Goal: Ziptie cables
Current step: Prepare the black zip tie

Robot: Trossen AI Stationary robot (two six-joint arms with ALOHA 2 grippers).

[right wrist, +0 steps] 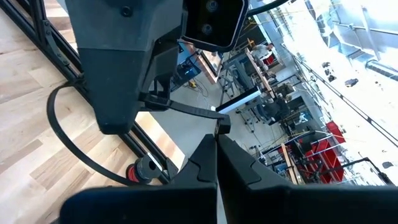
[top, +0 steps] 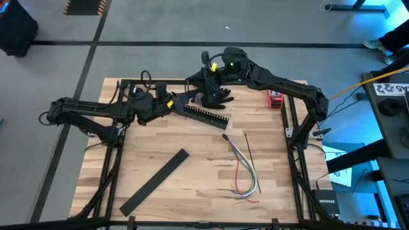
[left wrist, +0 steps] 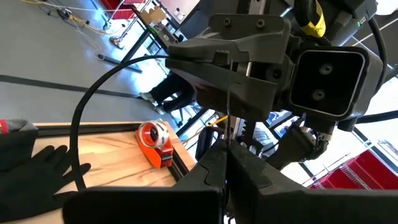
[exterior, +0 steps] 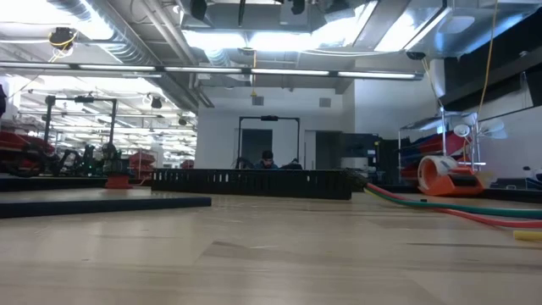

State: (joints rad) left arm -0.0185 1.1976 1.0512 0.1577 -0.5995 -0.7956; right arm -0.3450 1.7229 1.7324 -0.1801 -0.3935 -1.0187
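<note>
Cables [top: 245, 171] on the near table, well apart from both grippers (raised at the far edge).

Far end of the ziptie [right wrist: 93, 155] loop, hidden behind the left hand [right wrist: 134, 68].

Cables [top: 245, 171]: grey, white, red. Comb-slotted bar [top: 206, 115] and flat strip [top: 154, 182]: black. Tape dispenser [left wrist: 155, 143]: orange. Table [top: 192, 153]: pale wood.
</note>
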